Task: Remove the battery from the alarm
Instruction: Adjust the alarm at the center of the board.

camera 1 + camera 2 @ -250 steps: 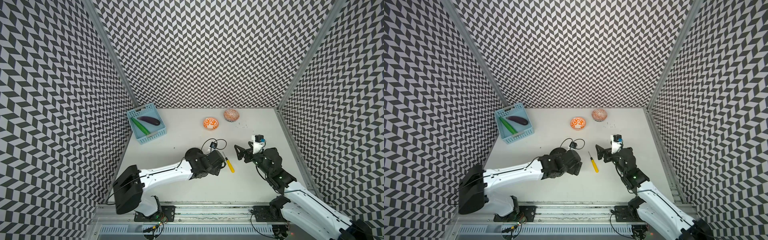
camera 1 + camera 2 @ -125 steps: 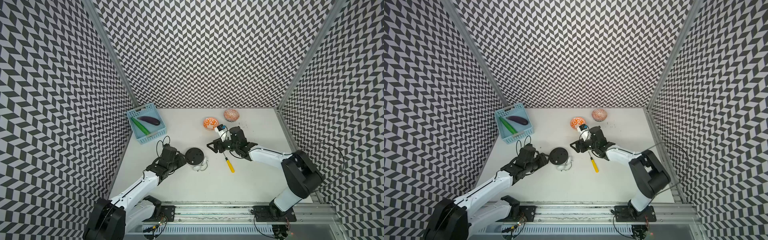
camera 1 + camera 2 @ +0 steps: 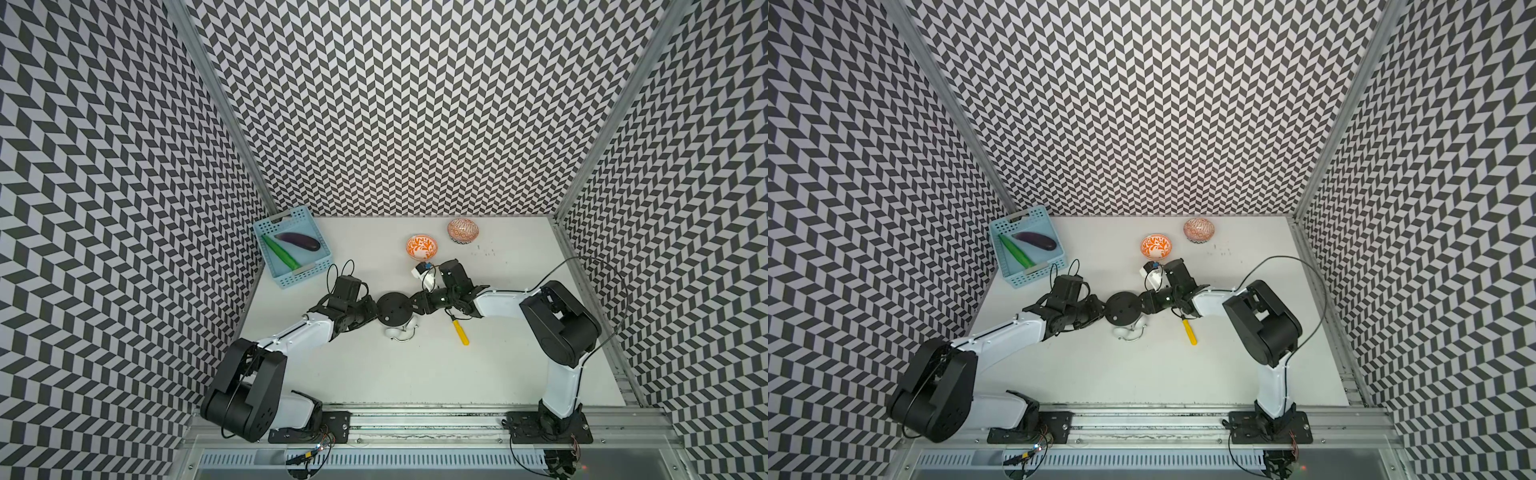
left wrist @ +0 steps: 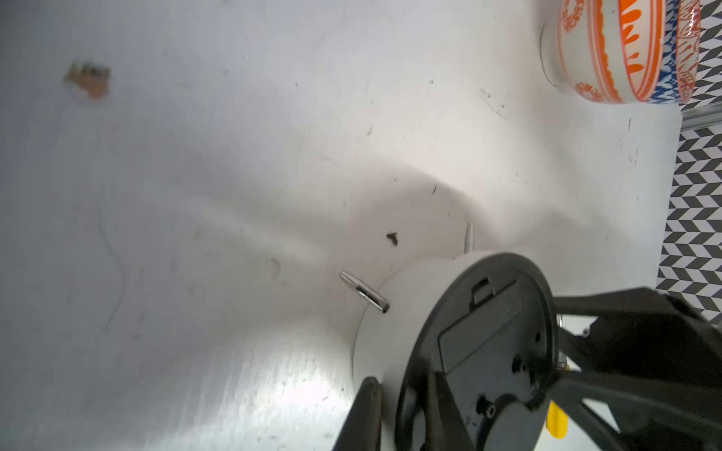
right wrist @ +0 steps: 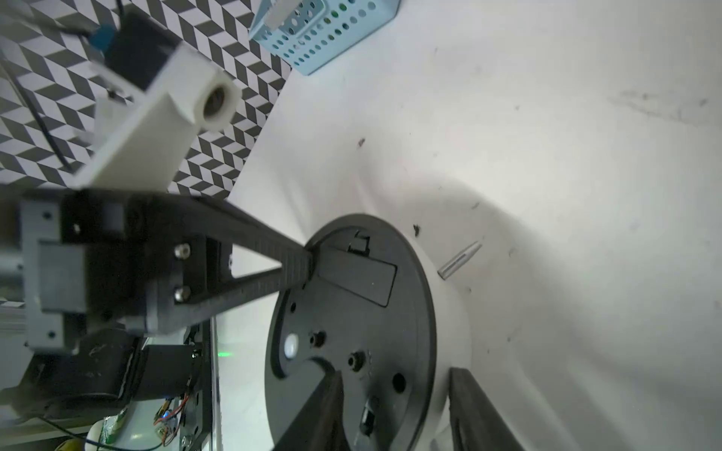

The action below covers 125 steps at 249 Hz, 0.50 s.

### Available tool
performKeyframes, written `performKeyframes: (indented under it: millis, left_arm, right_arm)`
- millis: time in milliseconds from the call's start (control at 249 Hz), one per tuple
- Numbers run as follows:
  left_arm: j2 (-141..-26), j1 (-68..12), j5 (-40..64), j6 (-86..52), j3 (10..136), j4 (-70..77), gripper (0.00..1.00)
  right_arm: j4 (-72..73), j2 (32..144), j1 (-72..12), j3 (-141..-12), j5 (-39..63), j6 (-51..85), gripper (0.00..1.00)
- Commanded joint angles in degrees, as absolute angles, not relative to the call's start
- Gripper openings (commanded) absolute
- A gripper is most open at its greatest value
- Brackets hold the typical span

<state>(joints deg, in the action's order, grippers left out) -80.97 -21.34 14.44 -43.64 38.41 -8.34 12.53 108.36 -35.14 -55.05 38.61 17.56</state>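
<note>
The white table (image 3: 415, 374) lies bare and wide on its near half. A blue basket (image 3: 308, 274) sits in the far left corner, and an orange bowl (image 3: 421, 247) and a patterned bowl (image 3: 463, 231) stand near the far edge. The alarm (image 3: 394, 308) lies back-up at mid-table, with the left gripper (image 3: 374, 311) and right gripper (image 3: 415, 305) straddling opposite edges of its rim; I cannot tell whether either presses tight. A yellow screwdriver (image 3: 459, 332) lies near its right side, and the battery is hidden under the closed cover (image 5: 359, 273).
</note>
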Motion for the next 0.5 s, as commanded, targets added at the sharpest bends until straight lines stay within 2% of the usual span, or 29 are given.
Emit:
performKeyframes:
  millis: [0,228,361,497]
  left_arm:
    - [-85.39,-23.13,18.42,-38.15,43.04,-8.75,0.18]
    - [-98.17,-30.1,21.68,-33.72,54.78,-10.69,0.21]
    - [-104.22,-32.91,22.35,-29.66,62.64,-13.18,0.36]
    - [-105.01,-32.83,19.22,-27.3,67.57,-16.35,0.47]
  right_arm:
    - [15.99,102.2,-38.27,-48.35,44.25,19.65,0.47]
    - [24.76,89.65,-43.23,-33.56,35.83,29.61,0.52]
    - [25.33,86.66,-46.52,-30.47,34.74,31.26,0.57]
    - [23.63,85.89,-47.2,-29.71,33.66,32.05,0.58]
